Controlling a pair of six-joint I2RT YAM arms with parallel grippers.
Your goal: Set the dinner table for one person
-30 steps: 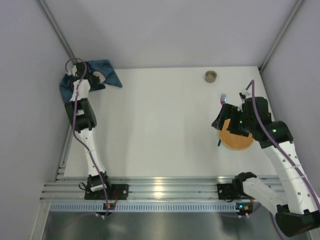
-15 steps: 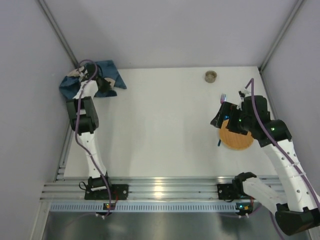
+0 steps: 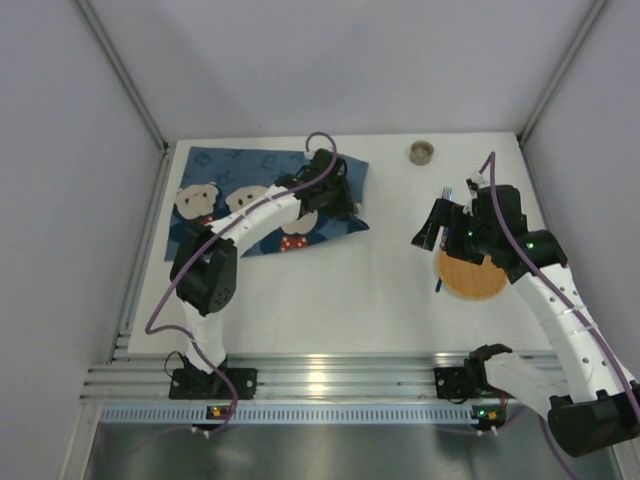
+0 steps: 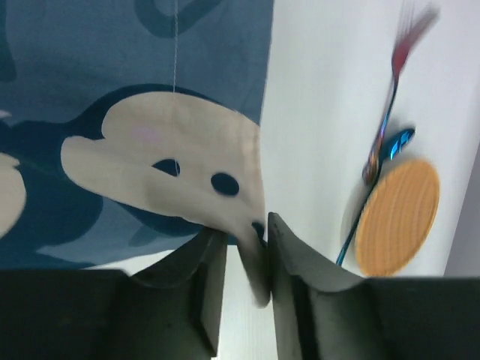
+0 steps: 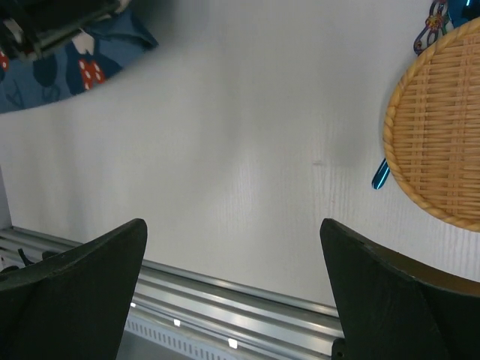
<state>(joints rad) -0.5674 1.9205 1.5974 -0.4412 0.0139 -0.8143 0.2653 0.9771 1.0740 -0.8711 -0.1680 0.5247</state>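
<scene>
The white dinner table (image 3: 340,290) fills the top view. A blue placemat (image 3: 230,200) with cartoon mouse faces lies spread at the back left, its right edge lifted. My left gripper (image 3: 330,200) is opening at that edge; in the left wrist view (image 4: 244,251) the cloth (image 4: 150,97) hangs between the jaws. A round woven wicker plate (image 3: 473,278) sits at the right, with blue iridescent cutlery (image 3: 440,283) beside it, also in the left wrist view (image 4: 375,157). My right gripper (image 3: 432,228) hovers open and empty above the plate's left side (image 5: 442,142).
A small brown cup (image 3: 421,152) stands at the table's back edge, right of centre. Grey walls enclose the table on three sides. An aluminium rail (image 3: 320,378) runs along the near edge by the arm bases.
My left gripper has swept from the back left corner to the right, pulling the bunched placemat open across the table. My right gripper has shifted slightly left.
</scene>
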